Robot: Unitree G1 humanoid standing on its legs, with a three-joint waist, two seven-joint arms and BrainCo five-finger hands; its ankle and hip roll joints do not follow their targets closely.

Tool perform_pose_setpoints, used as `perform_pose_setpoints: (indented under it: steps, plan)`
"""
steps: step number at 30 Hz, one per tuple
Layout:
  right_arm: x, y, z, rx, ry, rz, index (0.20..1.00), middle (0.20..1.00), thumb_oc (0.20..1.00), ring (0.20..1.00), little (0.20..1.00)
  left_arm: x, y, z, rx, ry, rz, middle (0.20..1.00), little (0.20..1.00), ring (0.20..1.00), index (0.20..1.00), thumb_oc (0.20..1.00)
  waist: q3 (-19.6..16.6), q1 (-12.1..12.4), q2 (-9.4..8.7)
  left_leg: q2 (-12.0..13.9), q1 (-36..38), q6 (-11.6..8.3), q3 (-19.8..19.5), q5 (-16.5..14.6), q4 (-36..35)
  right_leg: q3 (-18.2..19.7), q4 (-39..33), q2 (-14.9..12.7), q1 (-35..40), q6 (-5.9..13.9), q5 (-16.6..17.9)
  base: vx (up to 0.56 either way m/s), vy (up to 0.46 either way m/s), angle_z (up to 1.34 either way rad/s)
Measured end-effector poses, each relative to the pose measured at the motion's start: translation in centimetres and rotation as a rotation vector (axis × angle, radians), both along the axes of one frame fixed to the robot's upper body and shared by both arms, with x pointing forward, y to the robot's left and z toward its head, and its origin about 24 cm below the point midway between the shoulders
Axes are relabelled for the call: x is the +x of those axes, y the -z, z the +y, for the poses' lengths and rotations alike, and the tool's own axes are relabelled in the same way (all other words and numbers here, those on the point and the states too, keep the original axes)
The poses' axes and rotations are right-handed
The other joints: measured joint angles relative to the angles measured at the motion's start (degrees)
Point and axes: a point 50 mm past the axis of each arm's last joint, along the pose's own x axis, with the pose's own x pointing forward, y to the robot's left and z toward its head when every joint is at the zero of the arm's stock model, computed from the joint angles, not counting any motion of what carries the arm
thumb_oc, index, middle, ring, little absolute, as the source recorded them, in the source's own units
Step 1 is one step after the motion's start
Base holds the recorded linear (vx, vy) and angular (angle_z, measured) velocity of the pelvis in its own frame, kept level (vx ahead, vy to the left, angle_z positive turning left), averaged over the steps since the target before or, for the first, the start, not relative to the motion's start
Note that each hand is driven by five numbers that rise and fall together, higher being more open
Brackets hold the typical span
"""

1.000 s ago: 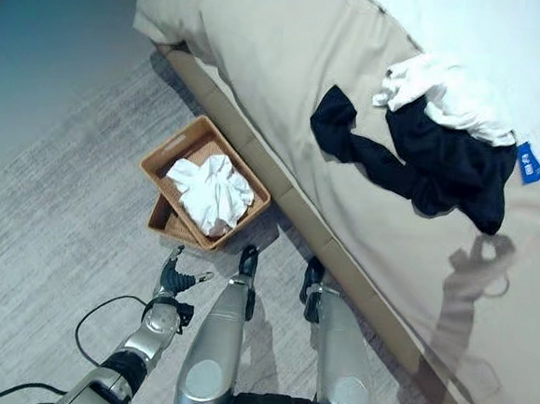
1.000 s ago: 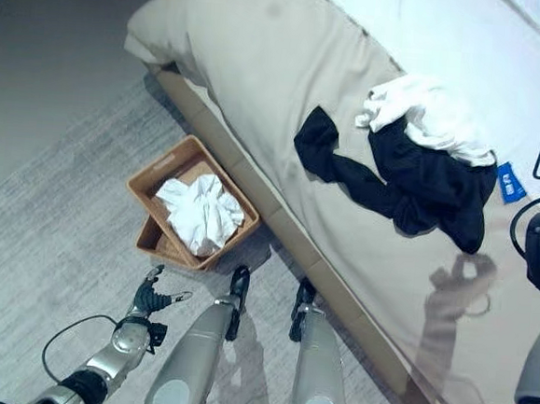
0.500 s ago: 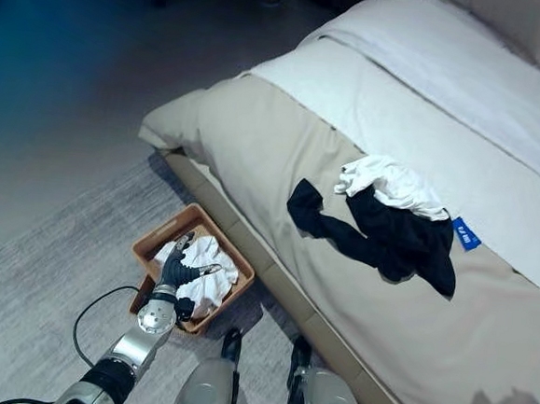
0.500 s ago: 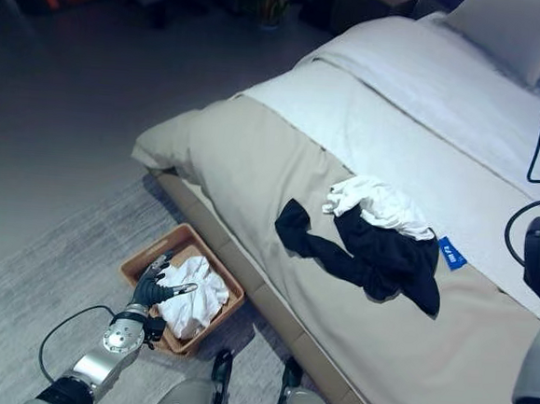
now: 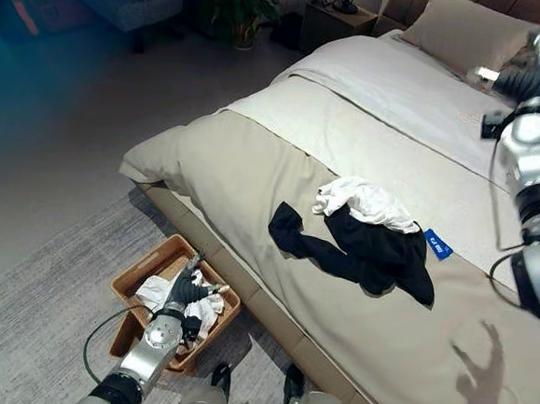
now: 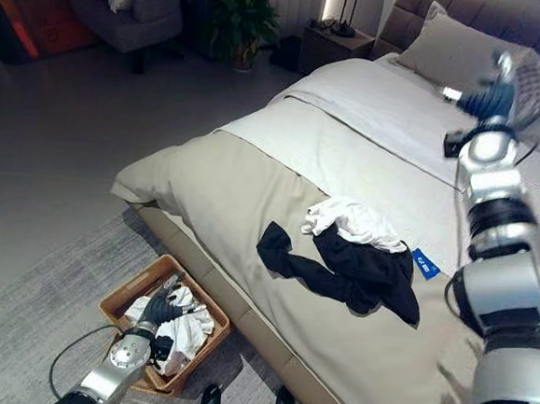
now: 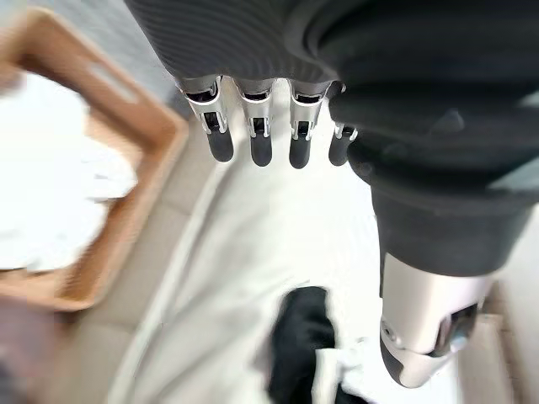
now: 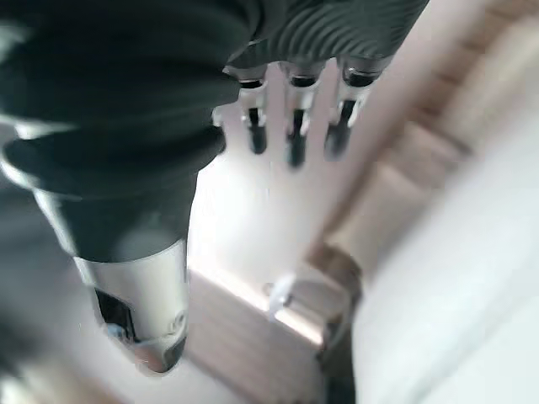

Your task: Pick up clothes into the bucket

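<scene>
Black garment and white garment lie crumpled together; brown basket holds white cloth.

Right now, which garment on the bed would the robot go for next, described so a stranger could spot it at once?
Start at the large bed with its beige cover. Near the middle of that cover lies a small heap of clothes. Probably the crumpled white cloth garment on the heap's far side comes first: it rests partly on the sprawling dark navy garment, beside a small blue tag.

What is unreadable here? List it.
- Basket floor: eye views, white cloth and left hand cover it.
- Under the white shirt: eye views, black garment partly hidden.
- Blue tag: print too small.
- Right hand surroundings: right wrist view, blurred.
</scene>
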Motion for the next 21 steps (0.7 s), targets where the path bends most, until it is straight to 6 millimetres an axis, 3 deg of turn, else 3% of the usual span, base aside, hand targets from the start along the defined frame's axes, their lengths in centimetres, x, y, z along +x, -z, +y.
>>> perform_pose_setpoints:
  steps: [1,3,4,5,9,12,17,21]
  plan:
    - [-0.3,1.4,-0.2,0.057,0.003,0.001,1.000,1.000,1.000,1.000,1.000,-0.2,0.3,0.0,0.000,-0.004,0.018,1.000,1.000,1.000,1.000,1.000,0.2,-0.1,0.32,0.0,-0.2,0.00,-0.2,0.0,0.1,-0.3,0.0,0.0,0.0,-0.02,0.0,-0.04,0.015,0.12]
    - [-1.9,7.8,-0.1,0.334,0.036,0.008,1.000,1.000,1.000,1.000,1.000,-1.7,1.6,0.2,0.007,-0.032,0.089,1.000,1.000,1.000,1.000,1.000,1.3,0.1,2.10,-0.1,-0.8,0.00,-1.0,0.0,0.4,-0.9,0.1,0.0,-0.1,-0.05,0.0,-0.04,0.011,0.15]
    - [-2.4,9.4,0.1,0.376,0.042,0.027,1.000,1.000,1.000,1.000,1.000,-1.8,1.8,0.3,0.010,-0.039,0.102,1.000,1.000,1.000,1.000,1.000,1.6,-0.2,2.37,0.0,-0.8,0.00,-1.0,0.0,0.4,-1.1,0.0,0.0,-0.1,-0.05,0.0,-0.04,0.001,0.08]
    - [-3.6,12.2,0.1,0.415,0.064,0.084,1.000,1.000,1.000,1.000,1.000,-2.2,2.3,0.3,0.010,-0.048,0.129,1.000,1.000,1.000,1.000,1.000,2.3,0.0,3.21,0.0,-1.5,0.00,-1.1,0.0,0.6,-1.1,0.1,0.1,-0.8,-0.06,0.0,-0.03,-0.001,0.04]
    - [-6.3,17.3,0.2,0.394,0.096,0.243,1.000,1.000,1.000,1.000,1.000,-3.6,3.5,0.5,0.017,-0.072,0.198,1.000,1.000,1.000,1.000,1.000,4.9,0.1,4.55,0.1,-3.3,-0.06,-2.1,0.2,1.2,-2.0,0.2,0.1,-1.8,-0.06,0.0,-0.07,-0.008,0.13]
    - [-6.9,18.4,0.6,0.223,0.089,0.356,1.000,1.000,1.000,1.000,1.000,-3.6,3.8,1.3,0.027,-0.120,0.216,1.000,1.000,1.000,1.000,1.000,8.3,-0.1,4.69,0.1,-5.8,-0.48,-3.4,0.5,1.9,-3.1,0.4,0.1,-3.6,-0.17,0.1,-0.06,0.000,0.15]
    - [-5.3,17.6,2.0,-0.237,0.030,0.512,1.000,1.000,1.000,1.000,1.000,-2.5,3.5,1.4,0.092,-0.102,0.195,1.000,1.000,1.000,1.000,1.000,12.4,1.1,4.92,0.2,-8.4,-0.58,-4.2,1.2,2.8,-3.9,3.1,0.0,-6.7,-0.92,-0.5,-0.05,-0.002,0.09]
    - [-4.9,17.3,1.6,-0.377,0.071,0.589,1.000,1.000,1.000,1.000,1.000,-0.5,2.3,1.0,0.119,-0.088,0.123,1.000,1.000,1.000,1.000,1.000,15.7,3.0,5.94,0.0,-10.8,-0.69,-5.6,1.5,3.9,-4.8,6.7,-0.5,-9.5,-1.46,-1.7,-0.04,-0.007,0.17]
